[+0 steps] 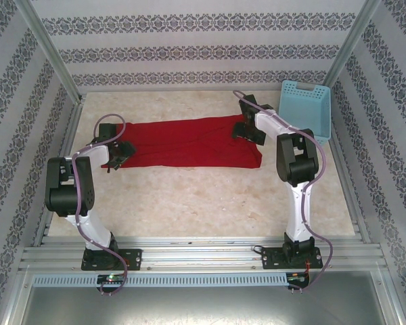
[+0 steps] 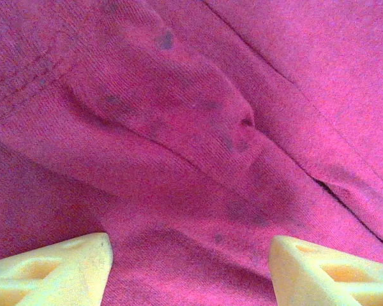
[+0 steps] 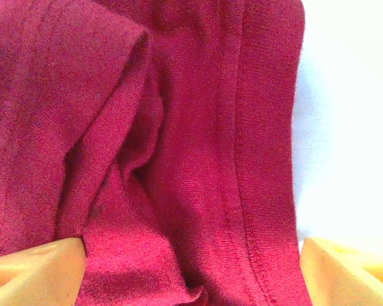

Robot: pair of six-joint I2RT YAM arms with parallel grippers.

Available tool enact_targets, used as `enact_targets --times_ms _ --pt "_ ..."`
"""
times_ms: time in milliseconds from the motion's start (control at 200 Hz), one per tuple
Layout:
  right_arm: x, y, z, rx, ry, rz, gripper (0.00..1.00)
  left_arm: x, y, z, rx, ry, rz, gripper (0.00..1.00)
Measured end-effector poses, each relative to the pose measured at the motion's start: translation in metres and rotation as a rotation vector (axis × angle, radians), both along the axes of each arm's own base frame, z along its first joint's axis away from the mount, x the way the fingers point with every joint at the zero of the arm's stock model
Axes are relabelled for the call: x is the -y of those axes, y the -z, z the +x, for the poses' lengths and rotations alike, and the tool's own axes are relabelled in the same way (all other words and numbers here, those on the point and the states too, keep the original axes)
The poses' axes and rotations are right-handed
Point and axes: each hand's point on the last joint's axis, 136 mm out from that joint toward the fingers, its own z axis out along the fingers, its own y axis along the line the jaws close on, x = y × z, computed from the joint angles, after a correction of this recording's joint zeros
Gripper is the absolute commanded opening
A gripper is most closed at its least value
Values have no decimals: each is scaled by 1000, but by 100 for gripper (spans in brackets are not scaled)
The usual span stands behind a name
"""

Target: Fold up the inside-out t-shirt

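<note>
The inside-out t-shirt (image 1: 183, 143) is plain red and lies as a long, flat band across the middle of the table. My left gripper (image 1: 117, 154) is down on its left end. In the left wrist view, the yellow fingers (image 2: 57, 271) stand wide apart over wrinkled red cloth (image 2: 198, 127), so the left gripper (image 2: 191, 268) is open. My right gripper (image 1: 245, 130) is at the shirt's right end. In the right wrist view it (image 3: 191, 271) is open too, straddling a bunched fold and the stitched hem (image 3: 249, 191), with pale table (image 3: 345, 127) beside the cloth.
A light blue plastic basket (image 1: 306, 108) stands tilted at the back right, just beyond the right arm. Bare marbled table (image 1: 203, 203) stretches between the shirt and the arm bases. Patterned walls and metal rails (image 1: 74, 135) close in the sides.
</note>
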Motion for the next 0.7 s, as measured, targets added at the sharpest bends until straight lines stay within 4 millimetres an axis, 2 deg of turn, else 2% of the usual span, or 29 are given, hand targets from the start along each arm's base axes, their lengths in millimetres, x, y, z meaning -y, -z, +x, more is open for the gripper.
enact_targets --times_ms 240,375,470,595,699 --pt "-4 7 0 -50 -14 -25 77 -1 -1 -8 7 -21 0 67" --pt "-4 7 -1 -44 -15 -35 81 -2 -1 -14 3 -29 6 67" --pt "-2 7 -10 -39 -5 -33 82 -3 -1 -19 1 -34 13 67" --pt "4 7 -39 -46 28 -22 81 -3 1 -26 4 -39 14 67" --pt "3 10 -53 -46 50 2 81 -5 1 -30 22 -49 12 67"
